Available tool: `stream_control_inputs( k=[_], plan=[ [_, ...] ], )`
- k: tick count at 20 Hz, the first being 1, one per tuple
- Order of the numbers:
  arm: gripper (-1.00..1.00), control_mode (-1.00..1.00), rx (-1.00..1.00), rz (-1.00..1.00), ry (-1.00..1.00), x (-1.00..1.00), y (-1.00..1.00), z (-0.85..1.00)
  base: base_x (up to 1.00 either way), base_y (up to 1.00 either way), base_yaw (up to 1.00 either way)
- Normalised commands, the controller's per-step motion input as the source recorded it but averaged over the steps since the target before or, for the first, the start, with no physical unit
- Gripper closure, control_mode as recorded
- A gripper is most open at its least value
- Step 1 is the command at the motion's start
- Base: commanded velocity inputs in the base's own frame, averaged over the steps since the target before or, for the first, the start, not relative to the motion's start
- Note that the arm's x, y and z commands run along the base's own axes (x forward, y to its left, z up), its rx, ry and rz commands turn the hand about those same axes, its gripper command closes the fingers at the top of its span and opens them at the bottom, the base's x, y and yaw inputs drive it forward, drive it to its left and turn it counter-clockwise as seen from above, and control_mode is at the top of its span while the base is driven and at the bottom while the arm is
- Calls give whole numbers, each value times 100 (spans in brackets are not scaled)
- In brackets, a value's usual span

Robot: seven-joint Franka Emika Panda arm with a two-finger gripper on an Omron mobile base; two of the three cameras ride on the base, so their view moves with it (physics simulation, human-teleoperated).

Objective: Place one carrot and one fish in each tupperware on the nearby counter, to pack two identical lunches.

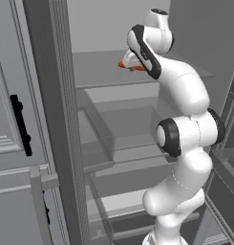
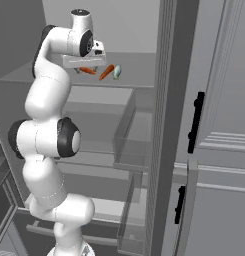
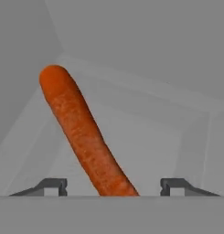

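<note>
On the fridge's upper shelf [image 2: 134, 80] lies an orange carrot [image 3: 81, 132], long and slim, and my gripper [image 3: 113, 186] hangs over it, open. In the hand view the carrot runs between the two fingertips [image 3: 53, 185] with a gap on each side. From the right base view, this carrot [image 2: 87, 71] sits under the gripper [image 2: 86, 66]. A second carrot [image 2: 106, 72] and a pale fish [image 2: 117, 71] lie just to its right. In the left base view, an orange carrot end [image 1: 122, 64] pokes out beside the hand [image 1: 132, 62]. The tupperware and the counter are out of view.
The fridge stands open, with clear drawers [image 2: 131, 135] and lower shelves [image 1: 132, 143] below the hand. The fridge's grey side wall [image 1: 56, 119] rises close to the arm. Grey panelled cabinet doors with black handles [image 2: 195, 122] flank the fridge.
</note>
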Motion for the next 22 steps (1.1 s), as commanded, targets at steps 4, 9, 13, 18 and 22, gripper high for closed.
stream_control_inputs(
  k=[4,9,13,18,22],
  plan=[
    [100,-100,-3,11,0,-68,4,-100,0,0,0],
    [100,-100,0,11,0,-56,0,-98,0,0,0],
    [100,-100,0,2,-3,-63,-1,-24,0,0,0],
    [100,-100,0,-1,28,-100,-5,48,0,0,0],
    [100,-100,-8,0,72,-99,0,89,0,0,0]
  ],
)
